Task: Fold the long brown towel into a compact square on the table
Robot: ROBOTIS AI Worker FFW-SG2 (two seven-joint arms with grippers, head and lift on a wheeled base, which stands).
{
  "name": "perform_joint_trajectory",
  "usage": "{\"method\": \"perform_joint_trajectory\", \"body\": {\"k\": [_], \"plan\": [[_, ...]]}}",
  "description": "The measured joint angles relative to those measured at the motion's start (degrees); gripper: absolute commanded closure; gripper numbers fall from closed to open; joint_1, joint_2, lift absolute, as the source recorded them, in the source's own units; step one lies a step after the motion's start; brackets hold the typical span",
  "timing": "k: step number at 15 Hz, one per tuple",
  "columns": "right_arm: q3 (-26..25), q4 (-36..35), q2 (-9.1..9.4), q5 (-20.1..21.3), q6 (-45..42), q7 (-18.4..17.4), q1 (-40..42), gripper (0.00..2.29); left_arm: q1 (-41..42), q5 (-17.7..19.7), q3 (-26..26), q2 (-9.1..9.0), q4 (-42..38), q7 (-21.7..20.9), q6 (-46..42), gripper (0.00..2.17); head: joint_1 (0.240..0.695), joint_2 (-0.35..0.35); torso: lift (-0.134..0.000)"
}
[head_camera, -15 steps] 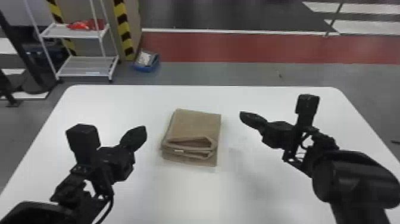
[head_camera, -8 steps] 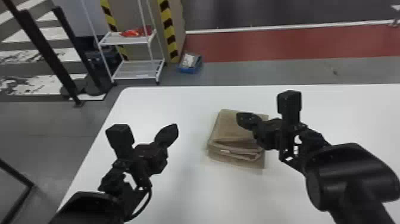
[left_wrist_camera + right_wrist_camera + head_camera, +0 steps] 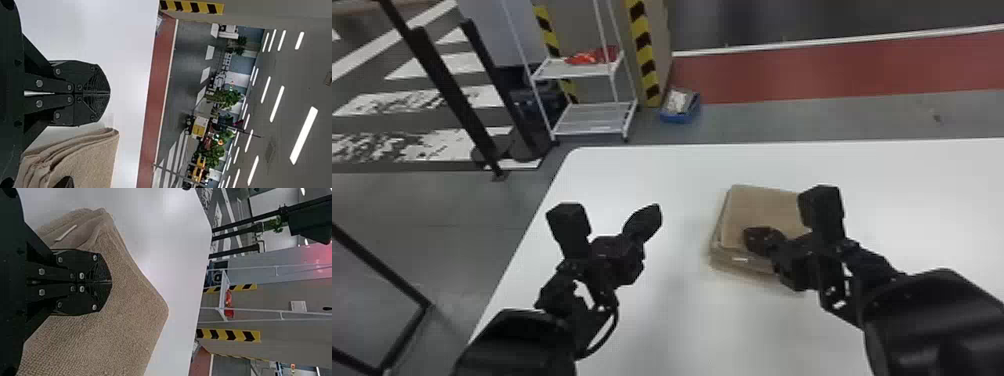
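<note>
White table (image 3: 652, 175) carries the brown towel (image 3: 757, 210), shelving (image 3: 594, 120) beyond.

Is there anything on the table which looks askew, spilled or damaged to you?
Only small things: the folded towel has uneven layers at its near edge, so the stack looks a little untidy, and a small white tag shows there. I see no spill or damage.

Towel (image 3: 762, 207) on table (image 3: 682, 325); right tool (image 3: 756, 240) apparently above.

Grey floor (image 3: 477, 210), red strip (image 3: 807, 75), white shelf rack (image 3: 577, 70), striped posts (image 3: 644, 47).
</note>
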Motion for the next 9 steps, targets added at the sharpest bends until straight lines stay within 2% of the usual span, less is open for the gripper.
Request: {"method": "perform_joint_trajectory", "body": {"k": [2,5,9], "plan": [[-0.18,-4.65,-0.37,0.0,0.02,0.28,3.14,2.01,-0.02,0.0,-0.33,-0.17,0.01,0.0,0.0,1.9,0.695,0.24,-0.115],[-0.18,-9.69,-1.99,0.07,-0.64,0.38,7.06,2.01,-0.02,-0.01,-0.8,-0.26,-0.1,0.0,0.0,1.9,0.695,0.234,-0.115],[-1.05,-10.74,-3.53,-0.21,-1.44,1.26,9.11,2.01,-0.02,-0.13,-1.24,-0.22,-0.13,0.09,0.04,1.9,0.695,0.217,-0.115]]}}
